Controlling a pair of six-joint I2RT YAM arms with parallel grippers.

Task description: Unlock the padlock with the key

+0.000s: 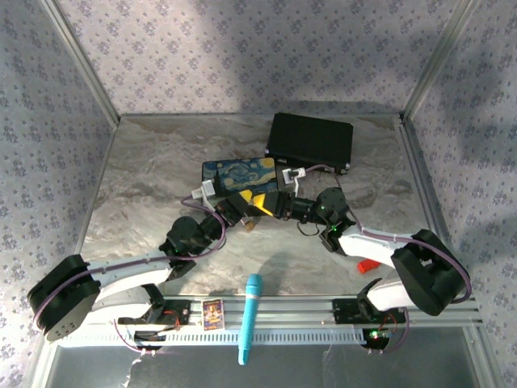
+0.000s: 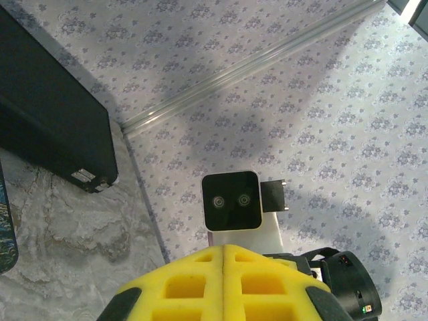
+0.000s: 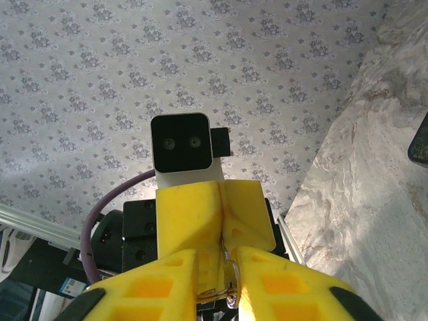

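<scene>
Grey marble-look counter (image 1: 161,178). Black rectangular case (image 1: 311,139) lies beyond both grippers; Starry Night painted box (image 1: 238,171) just behind their meeting tips. Yellow-padded left gripper (image 2: 223,261) closed, pads pressed together. Facing it, right gripper (image 3: 217,287), jaws narrowly apart around thin silver metal loop (image 3: 231,275); padlock shackle or key, cannot tell.

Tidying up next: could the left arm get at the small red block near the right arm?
Probably not: the small red block lies tucked against the right arm's white forearm, which crosses the left arm's path.
</scene>
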